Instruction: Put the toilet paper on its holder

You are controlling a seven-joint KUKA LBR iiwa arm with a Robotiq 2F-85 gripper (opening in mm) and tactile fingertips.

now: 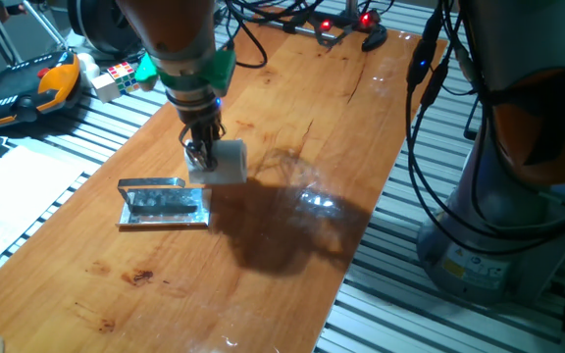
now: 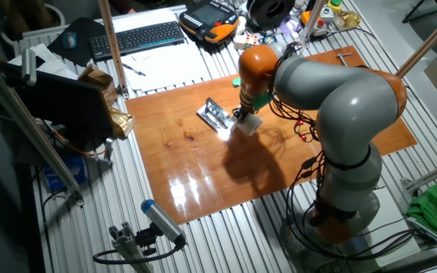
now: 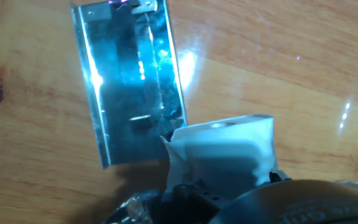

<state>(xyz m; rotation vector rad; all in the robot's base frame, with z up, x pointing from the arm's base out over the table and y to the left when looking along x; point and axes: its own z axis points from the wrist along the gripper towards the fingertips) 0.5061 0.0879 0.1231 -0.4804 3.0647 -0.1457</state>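
Your gripper pinches the roll at one end, held just off the holder's end. Watch it: soft paper may sag or slip, missing the bar beyond.

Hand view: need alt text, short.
The gripper holds the white toilet paper at the bottom of the frame, just beside one end of the shiny metal holder, which lies flat on the wooden table.
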